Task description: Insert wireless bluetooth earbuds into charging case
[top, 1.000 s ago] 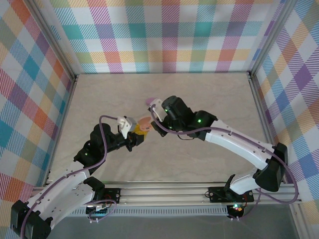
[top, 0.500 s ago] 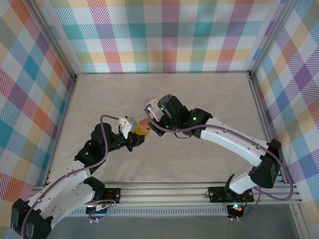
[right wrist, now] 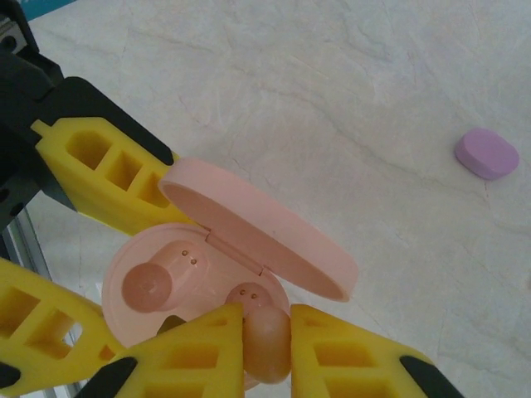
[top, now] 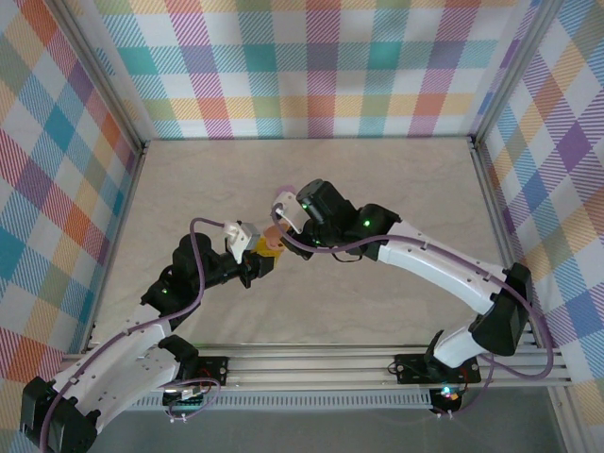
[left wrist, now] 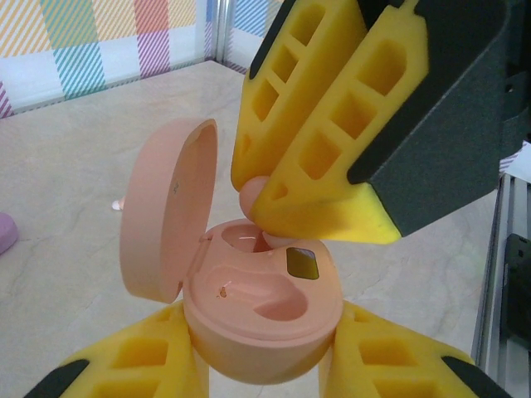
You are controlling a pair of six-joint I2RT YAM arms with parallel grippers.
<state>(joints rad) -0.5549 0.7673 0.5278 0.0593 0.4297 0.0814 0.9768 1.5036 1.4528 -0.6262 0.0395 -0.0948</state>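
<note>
My left gripper (left wrist: 261,363) is shut on the pink charging case (left wrist: 261,307), holding it by its sides with the lid (left wrist: 166,220) swung open. My right gripper (right wrist: 267,348) is shut on a pink earbud (right wrist: 267,344), whose tip is at the rim of the case's nearer slot (right wrist: 247,292). The other slot (right wrist: 149,286) is empty. In the top view both grippers meet at the case (top: 271,243) in the middle of the table. A tiny pale pink piece (left wrist: 117,204) lies on the table behind the lid.
A purple round puck (right wrist: 486,153) lies on the marble table beyond the case, partly covered by the right wrist in the top view (top: 282,192). Checked walls close in the table on three sides.
The right gripper has moved only a little left and down with the earbud, staying close to the case. The left gripper and the case have stayed in place.
</note>
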